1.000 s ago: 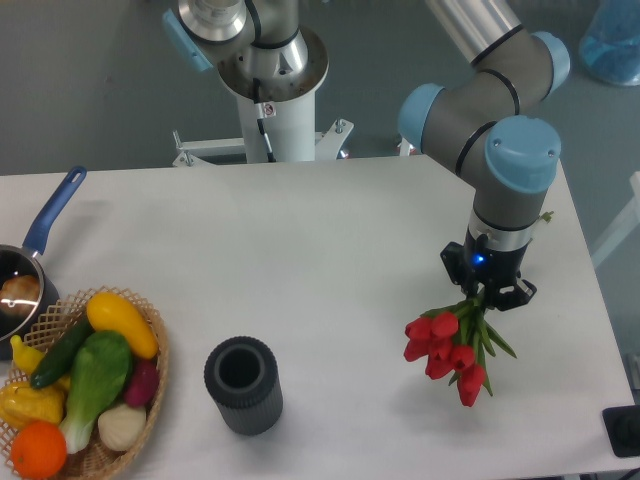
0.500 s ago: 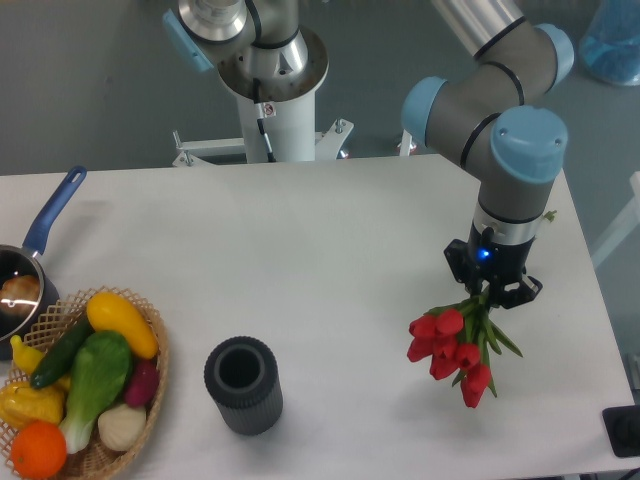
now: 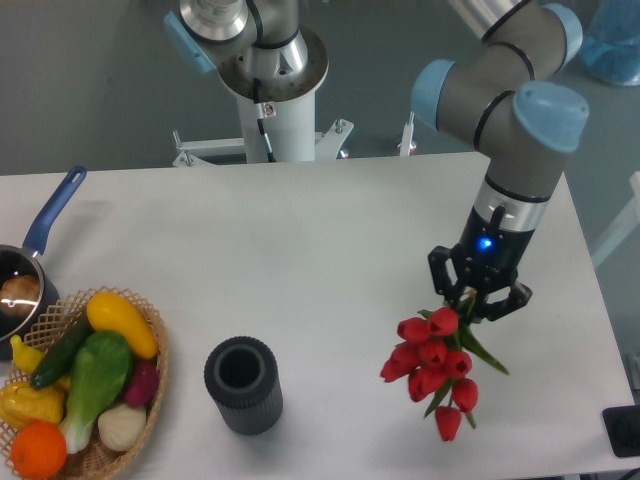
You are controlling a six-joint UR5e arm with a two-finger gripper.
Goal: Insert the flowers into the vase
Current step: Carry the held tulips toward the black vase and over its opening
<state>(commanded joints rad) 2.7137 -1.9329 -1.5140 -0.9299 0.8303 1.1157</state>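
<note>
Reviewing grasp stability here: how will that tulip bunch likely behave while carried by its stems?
The flowers probably flop: buds hang below the gripper, splayed apart. Likely light, since thin stems carry them. Single stems could slip, as the buds already fan unevenly.

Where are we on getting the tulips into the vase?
Done: the claw has the flowers gripped by the stems, and they appear lifted, buds hanging down. In hand: carrying them, with the bunch at the table's right side, well apart from the vase. Left: move over the vase, turn the stems downward and insert them; its mouth shows nothing inside.
</note>
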